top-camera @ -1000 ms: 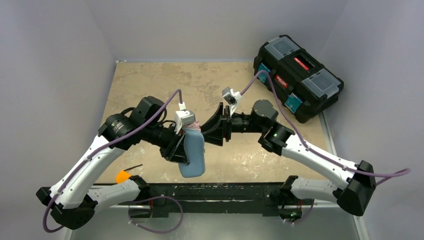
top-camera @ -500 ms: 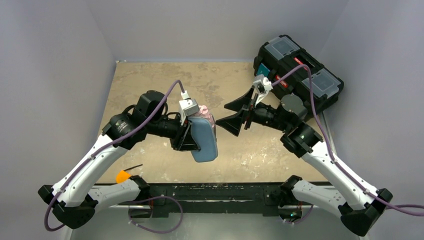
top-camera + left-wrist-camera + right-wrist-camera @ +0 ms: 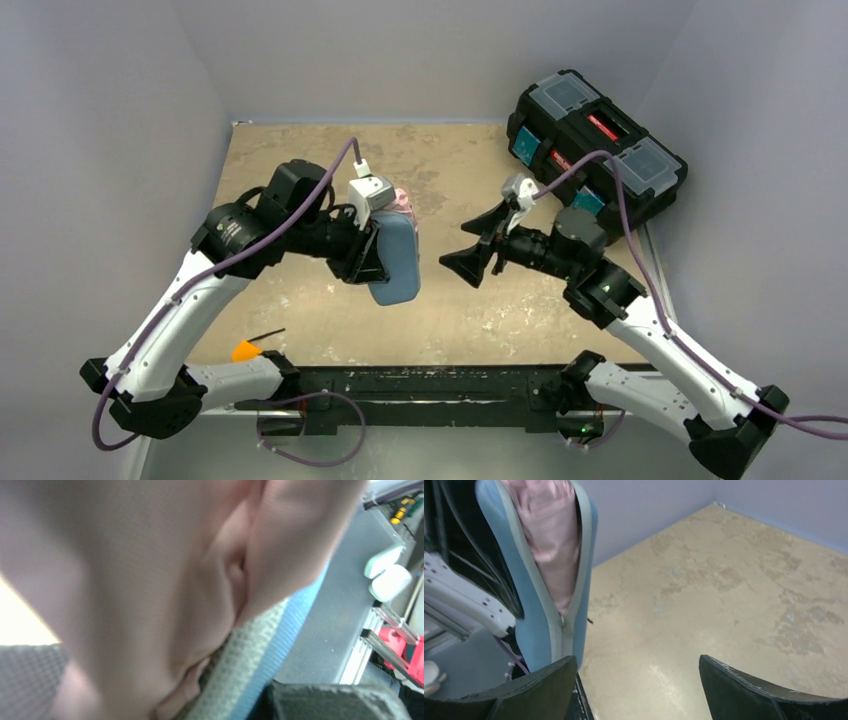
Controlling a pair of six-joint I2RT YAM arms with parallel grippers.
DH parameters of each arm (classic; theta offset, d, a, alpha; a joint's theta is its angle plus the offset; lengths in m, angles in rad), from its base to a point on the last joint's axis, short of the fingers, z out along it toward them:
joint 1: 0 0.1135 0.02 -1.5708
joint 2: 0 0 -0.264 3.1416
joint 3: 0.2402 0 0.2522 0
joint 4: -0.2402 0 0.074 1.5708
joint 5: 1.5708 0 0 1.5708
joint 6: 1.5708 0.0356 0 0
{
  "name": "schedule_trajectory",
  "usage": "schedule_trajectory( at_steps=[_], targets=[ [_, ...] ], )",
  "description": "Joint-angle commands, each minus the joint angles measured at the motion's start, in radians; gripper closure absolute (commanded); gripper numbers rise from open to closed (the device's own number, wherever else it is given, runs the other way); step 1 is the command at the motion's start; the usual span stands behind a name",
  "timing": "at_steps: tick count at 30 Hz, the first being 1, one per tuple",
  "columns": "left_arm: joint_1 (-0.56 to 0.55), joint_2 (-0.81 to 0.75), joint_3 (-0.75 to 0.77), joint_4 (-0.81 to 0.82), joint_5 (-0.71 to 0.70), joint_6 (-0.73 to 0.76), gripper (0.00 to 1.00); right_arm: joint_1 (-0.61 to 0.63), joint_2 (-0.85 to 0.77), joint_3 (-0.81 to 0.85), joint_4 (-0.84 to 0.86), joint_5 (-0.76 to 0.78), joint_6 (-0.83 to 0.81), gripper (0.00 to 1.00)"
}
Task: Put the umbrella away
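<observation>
The left tool (image 3: 376,262) is pinched on a blue case (image 3: 401,268) and holds it off the desk (image 3: 300,170), a little left of centre in the top view. The case hangs with its long side running down the frame. The umbrella (image 3: 404,199) sits inside it: a fold of pale pink fabric shows at the case's upper end, just beside the left wrist camera.

In the left wrist view the pink fabric (image 3: 150,580) fills most of the frame, with the case's grey mesh edge and blue rim (image 3: 260,645) running up toward the right.

The right tool (image 3: 473,243) is spread wide and holds nothing. It points at the case from the right, close by but apart. Its own view shows the case (image 3: 539,625) in the upper left, open along its zip, with the umbrella (image 3: 549,535) tucked between the two halves and the dark fingers (image 3: 539,690) at the bottom edge.

A black toolbox (image 3: 596,150) stands at the upper right. A small orange object (image 3: 245,352) lies at the lower left of the desk.
</observation>
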Motion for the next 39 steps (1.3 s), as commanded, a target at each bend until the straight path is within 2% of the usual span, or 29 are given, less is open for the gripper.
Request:
schedule_trajectory(
  at_steps=[1,4,10,17,21,39],
  targets=[
    [0.002,0.059,0.160,-0.153,-0.157,-0.030,1.00,0.147,0.017,-0.088,0.031,0.299,-0.123,0.08],
    [0.002,0.087,0.208,-0.219,-0.199,-0.062,1.00,0.294,0.050,-0.141,0.150,0.513,-0.169,0.08],
    [0.003,0.148,0.269,-0.346,-0.336,-0.165,1.00,0.366,0.148,-0.265,0.543,0.714,-0.081,0.18],
    [0.001,0.183,0.180,-0.388,-0.425,-0.250,1.00,0.459,0.375,-0.306,0.840,0.693,-0.067,0.23],
    [0.001,0.190,0.168,-0.372,-0.431,-0.269,1.00,0.482,0.432,-0.337,0.974,0.669,-0.035,0.24],
    [0.001,0.234,0.165,-0.359,-0.332,-0.278,1.00,0.495,0.546,-0.306,1.130,0.655,-0.070,0.38]
  ],
)
